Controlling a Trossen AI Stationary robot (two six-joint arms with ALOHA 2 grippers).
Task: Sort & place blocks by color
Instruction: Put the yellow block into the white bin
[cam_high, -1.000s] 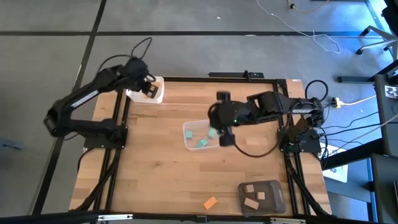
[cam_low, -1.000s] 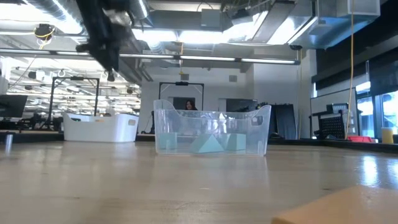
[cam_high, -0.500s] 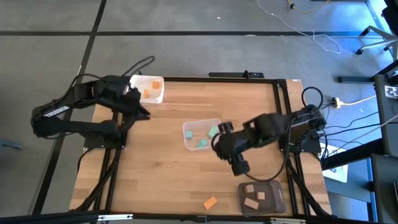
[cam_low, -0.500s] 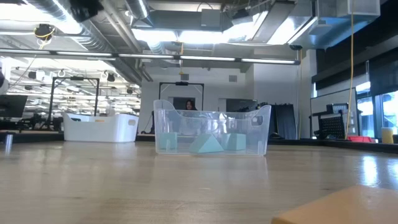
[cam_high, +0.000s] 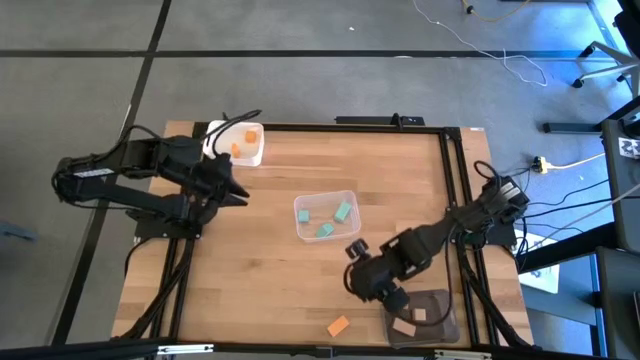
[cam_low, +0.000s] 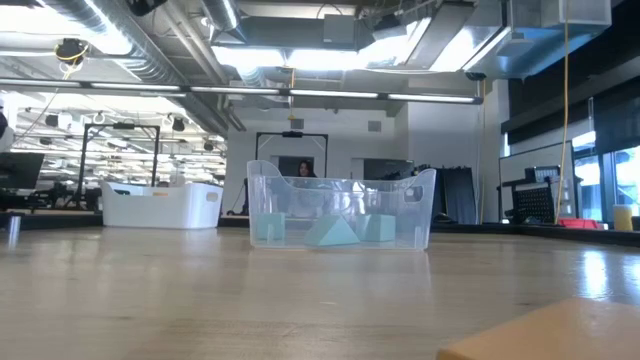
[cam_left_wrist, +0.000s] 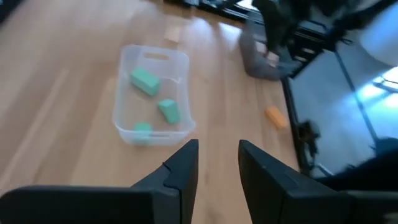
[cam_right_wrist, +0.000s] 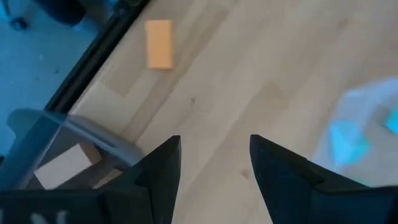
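Note:
One orange block (cam_high: 338, 325) lies flat on the table near its near edge; it also shows in the right wrist view as the orange block (cam_right_wrist: 159, 43). My right gripper (cam_high: 392, 296) is open and holds nothing, between that block and the dark grey tub (cam_high: 425, 316), which holds tan blocks (cam_high: 405, 326). Three teal blocks (cam_high: 325, 229) lie in the clear tub (cam_high: 324, 216). Orange blocks (cam_high: 237, 149) lie in the white tub (cam_high: 241, 142). My left gripper (cam_high: 238, 194) is open and holds nothing, left of the clear tub and on the near side of the white tub.
The clear tub (cam_low: 340, 206) stands mid-table, the white tub (cam_low: 160, 204) at the far left corner, the dark tub at the near right corner. Bare wood lies between them. Black frame rails (cam_high: 455, 190) run along the table's edges.
My left gripper has left the spot over the white tub, moving toward the near edge, and now points toward the clear tub. My right gripper has moved from over the clear tub toward the near edge, ending beside the dark grey tub. No block on the table has moved.

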